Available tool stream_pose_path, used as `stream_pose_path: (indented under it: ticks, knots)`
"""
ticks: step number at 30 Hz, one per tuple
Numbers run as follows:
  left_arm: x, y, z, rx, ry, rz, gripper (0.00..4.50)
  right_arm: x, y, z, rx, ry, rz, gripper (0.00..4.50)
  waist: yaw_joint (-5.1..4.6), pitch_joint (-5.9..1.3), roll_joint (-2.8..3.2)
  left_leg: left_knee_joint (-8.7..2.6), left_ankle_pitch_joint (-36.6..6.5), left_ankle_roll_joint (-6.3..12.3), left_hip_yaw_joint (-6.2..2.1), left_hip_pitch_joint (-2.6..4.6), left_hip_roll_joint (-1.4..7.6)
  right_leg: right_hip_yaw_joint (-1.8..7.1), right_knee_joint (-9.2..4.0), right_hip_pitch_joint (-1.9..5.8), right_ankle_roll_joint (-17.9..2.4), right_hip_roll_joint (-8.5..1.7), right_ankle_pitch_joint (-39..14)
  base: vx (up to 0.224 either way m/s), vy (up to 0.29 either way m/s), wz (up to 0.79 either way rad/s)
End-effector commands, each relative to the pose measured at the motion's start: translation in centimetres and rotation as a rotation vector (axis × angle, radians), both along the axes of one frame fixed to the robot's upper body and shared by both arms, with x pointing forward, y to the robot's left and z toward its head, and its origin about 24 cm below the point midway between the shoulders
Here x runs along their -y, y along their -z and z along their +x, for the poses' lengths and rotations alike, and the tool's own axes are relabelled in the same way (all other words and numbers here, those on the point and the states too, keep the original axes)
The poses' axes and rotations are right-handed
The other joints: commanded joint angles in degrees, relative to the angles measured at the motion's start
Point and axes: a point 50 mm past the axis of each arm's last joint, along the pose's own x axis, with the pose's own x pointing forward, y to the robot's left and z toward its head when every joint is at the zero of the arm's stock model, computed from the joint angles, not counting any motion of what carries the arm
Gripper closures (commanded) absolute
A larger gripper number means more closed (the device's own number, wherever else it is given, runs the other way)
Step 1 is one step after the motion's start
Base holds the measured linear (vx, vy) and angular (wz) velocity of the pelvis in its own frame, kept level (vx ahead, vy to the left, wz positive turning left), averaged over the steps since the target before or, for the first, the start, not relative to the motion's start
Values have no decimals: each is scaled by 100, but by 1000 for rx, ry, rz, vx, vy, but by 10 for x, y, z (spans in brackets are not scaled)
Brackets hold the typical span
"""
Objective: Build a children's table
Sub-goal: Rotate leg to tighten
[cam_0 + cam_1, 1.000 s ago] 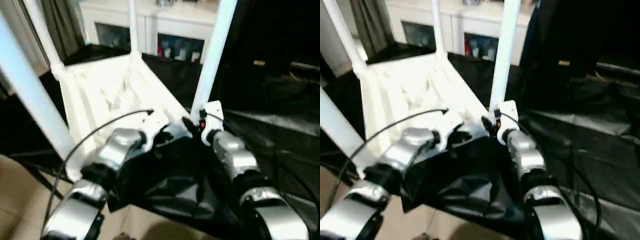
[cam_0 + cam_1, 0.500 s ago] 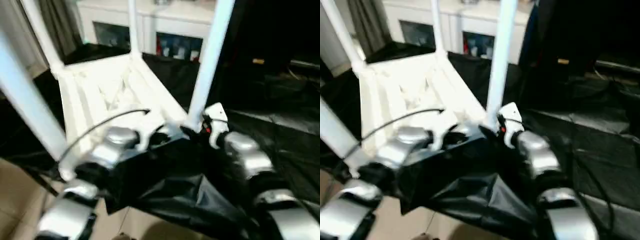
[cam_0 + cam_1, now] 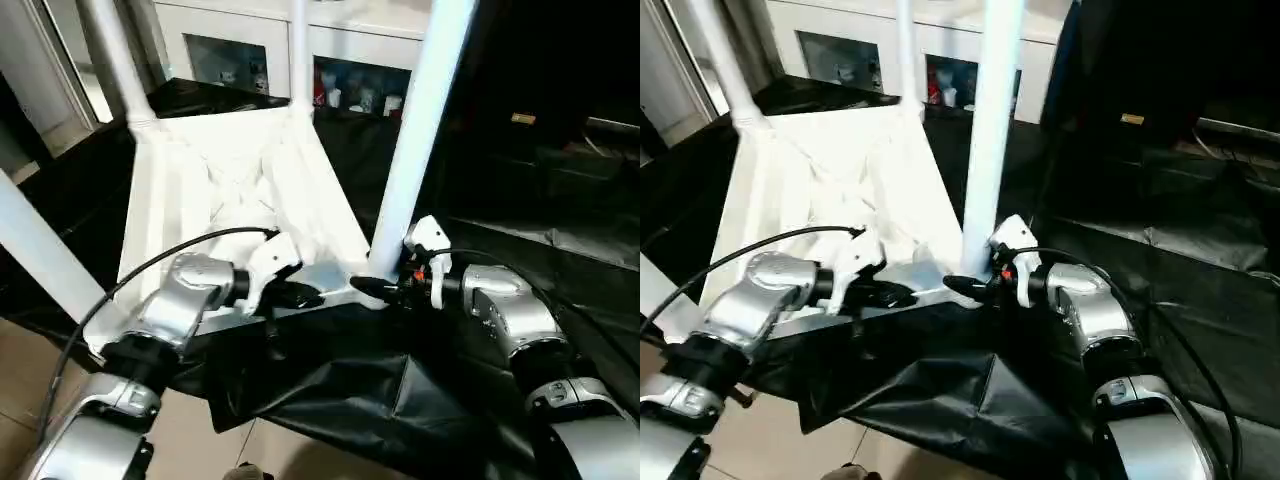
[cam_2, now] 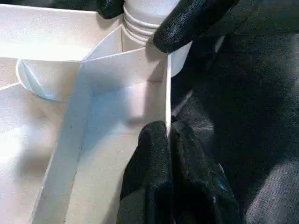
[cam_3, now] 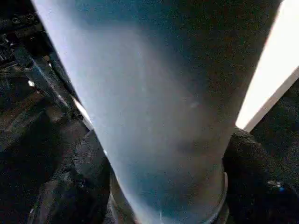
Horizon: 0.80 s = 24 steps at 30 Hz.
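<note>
Small white plastic children's table (image 3: pixel 235 185) upside down on black plastic sheet (image 3: pixel 420 390); white glass-door cabinet (image 3: pixel 330 60) behind table; grippers at table's near edge.

Home room, glass-door cabinet (image 3: pixel 300 60)

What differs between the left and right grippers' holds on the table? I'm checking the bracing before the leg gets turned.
The left gripper has its fingers pinched shut on the thin rim of the tabletop, while the right gripper stands wider, its fingers around the round base of the near leg. The left meets a flat edge, the right a tube. Both work at the same near corner of the upturned table.
</note>
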Motion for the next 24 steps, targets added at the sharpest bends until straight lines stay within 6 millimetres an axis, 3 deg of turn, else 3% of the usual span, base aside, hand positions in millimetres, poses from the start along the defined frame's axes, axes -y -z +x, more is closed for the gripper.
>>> stream_pose_path:
  ticks: [1, 5, 8, 13, 15, 16, 17, 18, 21, 24]
  knots:
    - [9, -2, -3, 3, 41, -12, 450, -12, 1, -5, -14, -76, 3, 177, 0, -396, -38, -376, -820, 291, -85, 135, 237, 160, -355, 276, -1508, -414, -260, 0, 0, 0]
    - [11, -2, 5, 33, -39, -3, 450, -16, 7, -4, -6, 5, 3, 179, -4, -405, -40, -364, -657, 331, -83, 125, 217, 158, -333, 279, -1516, -403, 5, 0, 0, 0]
    - [18, -1, 16, 69, -165, 6, 450, -22, 17, 0, -5, 162, -27, 180, -28, -380, -47, -382, -829, 240, -81, 149, 205, 173, -391, 253, -1461, -412, -343, 0, 0, 0]
    - [47, -5, 30, 109, -337, -33, 450, -48, 34, 2, -54, 395, -34, 181, -53, -328, -58, -457, -1438, -77, -117, 207, 204, 200, -536, 206, -1109, -444, -1658, 0, 0, 0]
    - [52, -5, 31, 110, -350, -40, 450, -53, 35, 2, -62, 431, -28, 181, -60, -321, -58, -476, -1557, -122, -127, 214, 201, 199, -561, 188, -1016, -442, -1847, 0, 0, 0]
    - [57, -6, 31, 112, -360, -47, 450, -59, 35, 3, -72, 459, -20, 181, -59, -325, -26, -478, -1567, -135, -134, 212, 201, 203, -557, 189, -1001, -446, -1849, 0, 0, 0]
    - [63, -6, 31, 113, -367, -56, 450, -67, 34, 3, -73, 475, -9, 181, -68, -328, -47, -488, -1550, -137, -141, 188, 197, 200, -560, 203, -966, -442, -1796, 0, 0, 0]
    - [67, -6, 31, 112, -368, -68, 450, -74, 32, 3, -59, 466, -2, 181, -65, -332, -34, -490, -1556, -138, -139, 200, 198, 200, -563, 188, -958, -442, -1757, 0, 0, 0]
    - [78, -6, 27, 101, -330, -94, 450, -89, 23, 1, -51, 377, 81, 111, -63, -336, -39, -486, -1556, -75, -136, 186, 193, 204, -561, 198, -951, -441, -1620, 0, 0, 0]
    - [73, -6, 23, 85, -260, -99, 450, -79, 17, -1, -38, 258, 65, 88, -61, -341, -34, -491, -1483, -17, -141, 163, 192, 199, -544, 220, -977, -440, -1432, 0, 0, 0]
